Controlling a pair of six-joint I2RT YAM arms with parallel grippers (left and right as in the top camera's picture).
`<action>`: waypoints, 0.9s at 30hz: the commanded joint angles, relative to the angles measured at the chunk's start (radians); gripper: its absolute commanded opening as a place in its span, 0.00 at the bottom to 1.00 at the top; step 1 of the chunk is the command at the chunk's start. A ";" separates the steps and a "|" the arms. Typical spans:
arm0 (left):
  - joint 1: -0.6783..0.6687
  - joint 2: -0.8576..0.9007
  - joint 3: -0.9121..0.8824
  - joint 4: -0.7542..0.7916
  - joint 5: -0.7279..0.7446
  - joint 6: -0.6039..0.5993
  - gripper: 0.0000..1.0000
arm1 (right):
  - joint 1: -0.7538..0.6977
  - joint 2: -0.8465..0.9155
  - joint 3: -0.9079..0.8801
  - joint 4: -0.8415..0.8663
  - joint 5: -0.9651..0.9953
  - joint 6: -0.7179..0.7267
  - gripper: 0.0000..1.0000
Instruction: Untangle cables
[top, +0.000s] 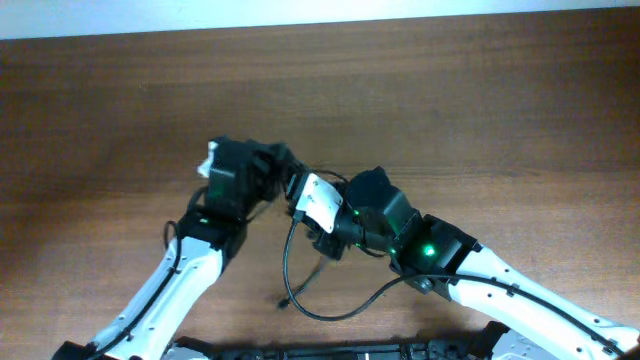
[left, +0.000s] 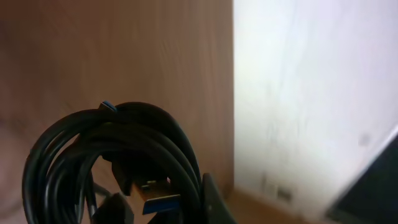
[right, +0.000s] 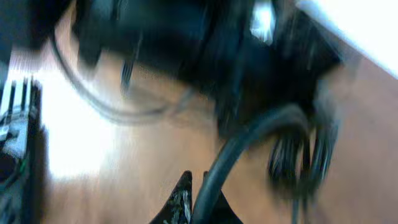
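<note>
The cables (left: 112, 155) are a palm-sized coil of thin black cords that fills the lower left of the left wrist view. A USB plug (left: 158, 193) with a blue insert shows inside it. My left gripper (left: 159, 194) is shut on the coil, with one finger (left: 211, 199) to its right. From above, both grippers meet mid-table, left gripper (top: 283, 182) and right gripper (top: 303, 205). A loose cord (top: 288, 262) loops down from them toward the front edge. My right gripper (right: 196, 177) is shut on a single black cord (right: 249, 134), with the blurred coil (right: 298, 158) beyond it.
The brown wooden table (top: 480, 110) ends at a white strip (top: 300, 12) along the far side. Black base hardware (top: 330, 350) lines the front edge. A dark fixture (right: 13, 137) stands at the left of the right wrist view.
</note>
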 joint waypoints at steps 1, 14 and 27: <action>0.162 0.006 0.015 0.061 -0.153 0.030 0.00 | 0.006 -0.002 0.007 -0.129 -0.017 0.003 0.04; 0.311 0.006 0.015 0.130 0.244 0.212 0.00 | 0.005 -0.002 0.007 -0.262 0.470 0.004 0.29; 0.311 0.007 0.015 0.638 0.688 0.536 0.00 | 0.006 -0.002 0.007 -0.264 0.450 0.050 1.00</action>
